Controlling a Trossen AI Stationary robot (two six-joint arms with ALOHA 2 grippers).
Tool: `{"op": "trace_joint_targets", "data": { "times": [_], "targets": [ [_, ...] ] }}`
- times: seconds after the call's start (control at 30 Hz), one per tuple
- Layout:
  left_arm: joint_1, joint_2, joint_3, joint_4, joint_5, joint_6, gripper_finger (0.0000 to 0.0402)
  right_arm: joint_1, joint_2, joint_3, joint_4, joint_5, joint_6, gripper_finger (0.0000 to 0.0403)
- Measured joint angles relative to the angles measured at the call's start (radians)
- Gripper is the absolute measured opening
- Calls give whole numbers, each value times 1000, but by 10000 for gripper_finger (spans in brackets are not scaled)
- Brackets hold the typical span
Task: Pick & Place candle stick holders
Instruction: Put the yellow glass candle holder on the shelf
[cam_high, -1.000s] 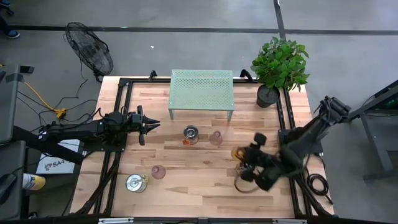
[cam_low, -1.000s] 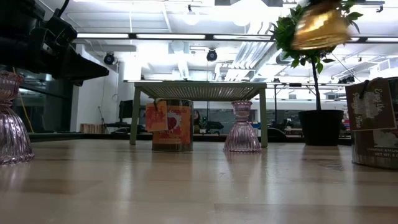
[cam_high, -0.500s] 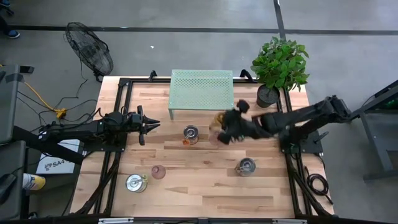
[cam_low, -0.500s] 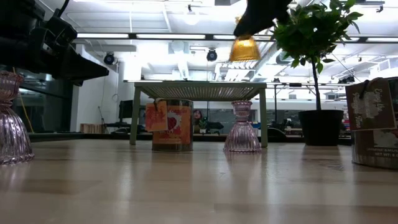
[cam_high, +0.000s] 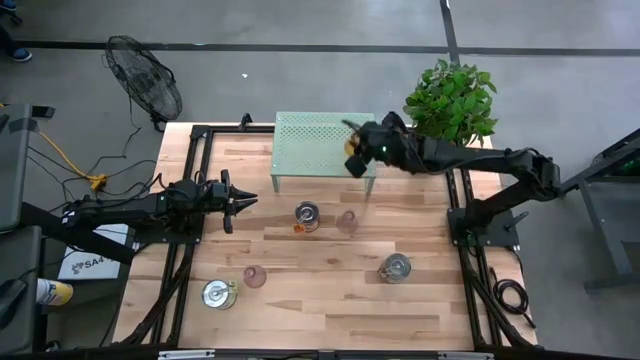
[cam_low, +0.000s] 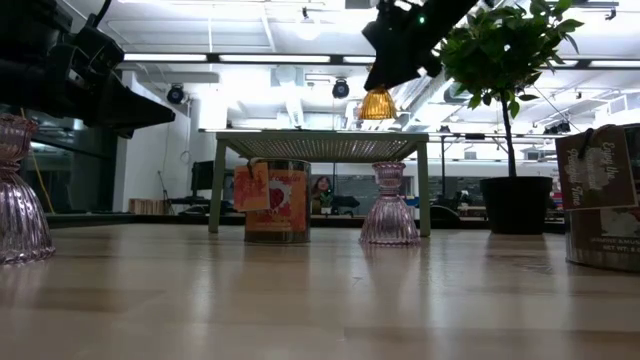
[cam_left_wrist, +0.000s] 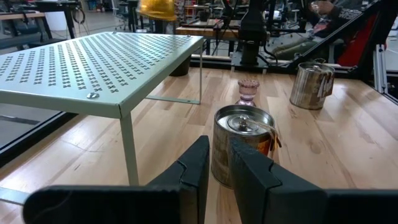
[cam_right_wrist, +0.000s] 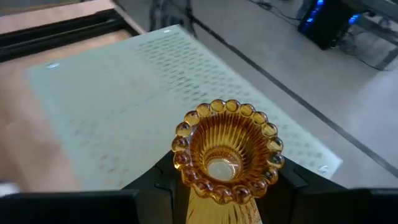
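My right gripper (cam_high: 362, 152) is shut on the amber-yellow glass holder (cam_high: 352, 160), just above the right part of the mint-green perforated stand (cam_high: 322, 145). The holder also shows in the low view (cam_low: 377, 103) and the right wrist view (cam_right_wrist: 227, 152). My left gripper (cam_high: 240, 201) is slightly open and empty at the table's left, pointing at a silver holder with an orange label (cam_high: 306, 214). A pinkish glass holder (cam_high: 347, 221) stands beside that one on its flared foot. Another pinkish holder (cam_high: 255, 276) and two silver holders (cam_high: 218, 294) (cam_high: 395, 267) stand nearer the front. My right gripper pinches the amber holder between its two fingers (cam_right_wrist: 155, 186), on the ribbed body just below the beaded rim (cam_right_wrist: 214, 202). The fingers come slanting down from the table's right. The holder hangs upright with its flared foot (cam_low: 377, 110) down, clear of the stand's top.
A green plant in a black pot (cam_high: 450, 105) stands at the far right corner, close to my right arm. The stand's top (cam_left_wrist: 93, 62) is bare. A fan (cam_high: 145, 85) lies on the floor beyond the table's far left corner.
My right gripper has carried the amber holder from the table's near right, by the silver holder there, toward the far edge and leftward, past the pinkish holder, to above the stand's right part. The holder has stayed in the hold, clear of everything.
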Motion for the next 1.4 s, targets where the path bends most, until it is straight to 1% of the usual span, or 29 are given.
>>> {"op": "trace_joint_targets", "data": {
  "times": [0.2,0.33,0.5,0.63,0.77,0.9,1.17,1.27,1.4],
  "targets": [
    [0,0,0,0,0,0,58,-98,31,-1,83,-62,7,130],
    [0,0,0,0,1,0,58,-147,69,-1,106,-91,53,130],
    [0,0,0,0,1,0,58,-189,99,0,148,-86,57,130],
    [0,0,0,0,2,0,58,-216,124,16,149,-89,57,130],
    [0,0,0,0,2,0,58,-248,169,42,144,-127,57,130],
    [0,0,0,0,2,0,58,-266,193,62,134,-140,65,130],
    [0,0,0,0,2,0,58,-277,194,65,112,-142,64,130],
    [0,0,0,0,2,0,58,-285,194,66,108,-170,64,130],
    [0,0,0,0,2,0,58,-289,192,67,95,-173,61,130]
  ]
}}
